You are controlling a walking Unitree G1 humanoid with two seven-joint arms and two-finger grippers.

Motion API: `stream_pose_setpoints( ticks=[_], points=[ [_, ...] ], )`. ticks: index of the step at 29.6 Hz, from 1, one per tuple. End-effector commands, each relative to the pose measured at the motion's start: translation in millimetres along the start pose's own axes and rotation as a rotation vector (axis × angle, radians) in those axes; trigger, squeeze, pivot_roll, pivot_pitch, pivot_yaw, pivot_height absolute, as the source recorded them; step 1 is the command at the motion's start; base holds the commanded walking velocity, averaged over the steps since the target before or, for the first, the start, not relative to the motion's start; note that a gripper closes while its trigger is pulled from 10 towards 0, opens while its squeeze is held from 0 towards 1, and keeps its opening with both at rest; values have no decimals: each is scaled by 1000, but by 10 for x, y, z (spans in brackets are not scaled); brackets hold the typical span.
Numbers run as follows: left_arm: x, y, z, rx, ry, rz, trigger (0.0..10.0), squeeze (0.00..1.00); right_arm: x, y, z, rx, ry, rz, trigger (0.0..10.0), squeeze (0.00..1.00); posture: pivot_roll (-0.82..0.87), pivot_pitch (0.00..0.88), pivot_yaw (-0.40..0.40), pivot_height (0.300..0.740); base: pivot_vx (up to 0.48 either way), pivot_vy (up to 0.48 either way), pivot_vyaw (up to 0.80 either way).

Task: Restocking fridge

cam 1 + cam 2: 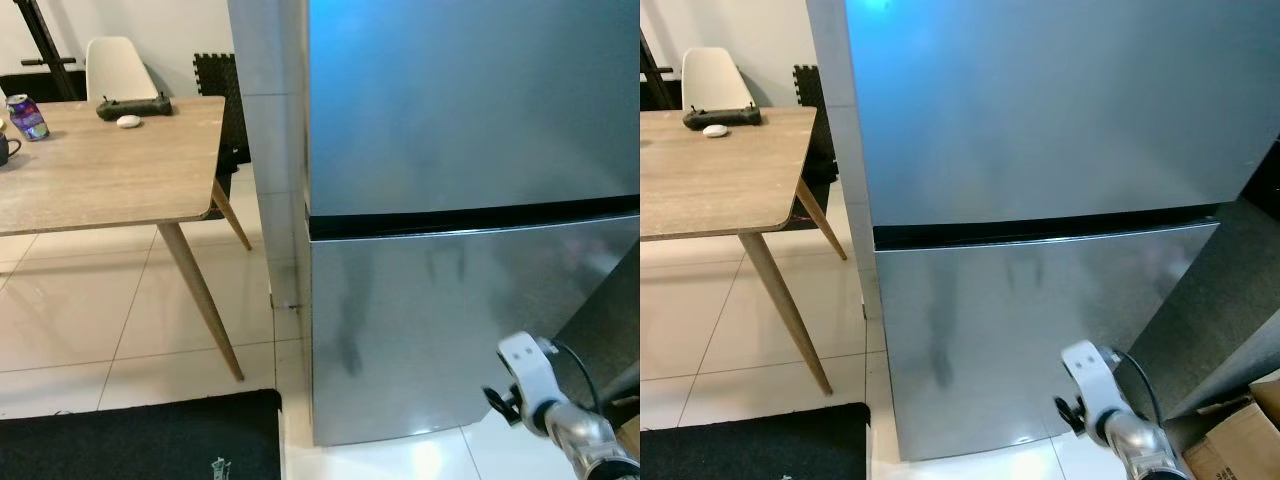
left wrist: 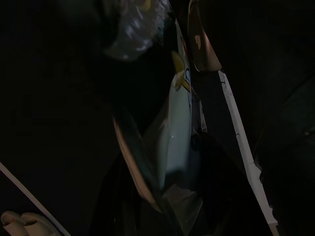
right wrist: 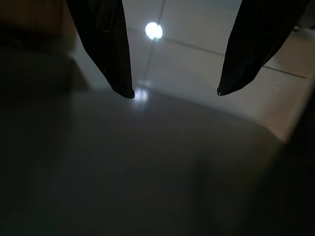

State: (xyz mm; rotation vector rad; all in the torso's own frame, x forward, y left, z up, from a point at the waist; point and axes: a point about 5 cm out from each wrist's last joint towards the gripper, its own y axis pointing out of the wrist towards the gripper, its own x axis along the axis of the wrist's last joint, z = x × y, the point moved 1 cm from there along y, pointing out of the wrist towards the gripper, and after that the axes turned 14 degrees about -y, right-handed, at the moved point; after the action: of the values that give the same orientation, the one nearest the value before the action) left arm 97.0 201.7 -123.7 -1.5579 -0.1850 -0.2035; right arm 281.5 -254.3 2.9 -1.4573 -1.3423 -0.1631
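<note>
- Two doors, both closed, face the robot: the fridge stands dead ahead, its steel front split by a dark seam between the upper and lower door, and nothing has gone inside yet.
- Right gripper hangs low with its two black fingers spread wide and empty, pointed at pale floor tiles; the right arm shows low in front of the lower door.
- Left wrist view is very dark; a pale packet with something crinkled and clear lies close to the camera, likely stock to be put away. Whether the left gripper pinches it or is spread I cannot tell.
- Judging from this, opening a door comes first. No handle shows on the front, so the free right gripper would probably need to hook the door's edge near the seam and pull along the swing without scraping the steel.
- Left of the fridge a white pillar sits tight against its side, which may limit the door swing.
- Further left stands a wooden table carrying a can, and a cardboard box sits on the floor to the right.
</note>
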Motion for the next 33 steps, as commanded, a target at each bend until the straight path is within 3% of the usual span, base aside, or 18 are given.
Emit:
stream_pose_setpoints(
  ticks=[1, 4, 7, 8, 10, 12, 15, 16, 17, 18, 19, 20, 23, 24, 25, 26, 30, 33],
  points=[
    [456, 4, -244, -94, -1, -167, 10000, 0, -31, -31, -3, 28, -4, -4, 10000, 0, -91, 0, -35, 740, 0, 0, 0],
    [456, 4, -244, -94, -3, -168, 10000, 0, 31, -38, -33, 67, -12, -46, 10000, 0, -91, 0, -35, 740, 0, 0, 0],
    [447, 3, -229, -91, -8, -167, 10000, 0, 534, -146, -267, 254, 0, -373, 10000, 0, -90, 0, -36, 740, 0, 0, 0],
    [447, 3, -229, -91, -8, -167, 10000, 0, 534, -146, -267, 254, 0, -373, 10000, 0, -90, 0, -36, 740, 0, 0, 0],
    [439, 3, -221, -89, -7, -165, 10000, 0, 877, -227, -338, 351, -52, -550, 10000, 0, -91, 0, -37, 740, 0, 0, 0],
    [436, 3, -221, -89, -6, -165, 10000, 0, 1115, -266, -352, 393, -81, -656, 10000, 0, -90, 0, -37, 740, 0, 0, 0],
    [436, 3, -222, -90, -5, -165, 10000, 0, 1265, -280, -353, 404, -101, -714, 10000, 0, -88, 0, -39, 740, 0, 0, 0],
    [438, 3, -224, -90, -5, -166, 10000, 0, 1376, -278, -362, 398, -108, -751, 10000, 114, -87, 0, -39, 740, 0, 0, 0],
    [438, 3, -224, -90, -5, -166, 10000, 0, 1376, -278, -362, 398, -108, -751, 10000, 114, -87, 0, -39, 740, 0, 0, 0],
    [440, 3, -227, -91, -5, -167, 10000, 0, 1500, -266, -371, 385, -114, -786, 10000, 690, -86, 0, -40, 740, 0, 0, 0],
    [440, 3, -227, -91, -5, -167, 10000, 0, 1500, -266, -371, 385, -114, -786, 10000, 690, -86, 0, -40, 740, 0, 0, 0],
    [444, 3, -231, -91, -4, -167, 10000, 0, 1593, -266, -372, 388, -121, -815, 10000, 1000, -84, 0, -41, 740, 0, 0, 0],
    [451, 3, -235, -92, -5, -169, 10000, 0, 1749, -259, -387, 364, -144, -849, 10000, 1000, -81, 0, -41, 740, 0, 0, 0],
    [454, 3, -236, -92, -5, -170, 10000, 0, 1841, -308, -374, 400, -178, -881, 10000, 804, -78, 0, -40, 740, 0, 0, 0],
    [454, 3, -236, -92, -5, -170, 10000, 0, 1864, -331, -365, 419, -190, -890, 10000, 804, -78, 0, -40, 740, 0, 0, 0],
    [454, 3, -234, -91, -5, -170, 10000, 0, 1889, -358, -358, 436, -203, -904, 10000, 0, -79, 0, -40, 740, 0, 0, 0],
    [450, 2, -227, -90, -5, -169, 10000, 0, 1938, -445, -326, 505, -228, -928, 10000, 0, -79, 0, -40, 740, 0, 0, 0],
    [435, 3, -220, -88, -7, -166, 10000, 0, 2047, -549, -233, 604, -303, -955, 10000, 0, -77, 0, -43, 740, 0, 0, 0]
  ],
)
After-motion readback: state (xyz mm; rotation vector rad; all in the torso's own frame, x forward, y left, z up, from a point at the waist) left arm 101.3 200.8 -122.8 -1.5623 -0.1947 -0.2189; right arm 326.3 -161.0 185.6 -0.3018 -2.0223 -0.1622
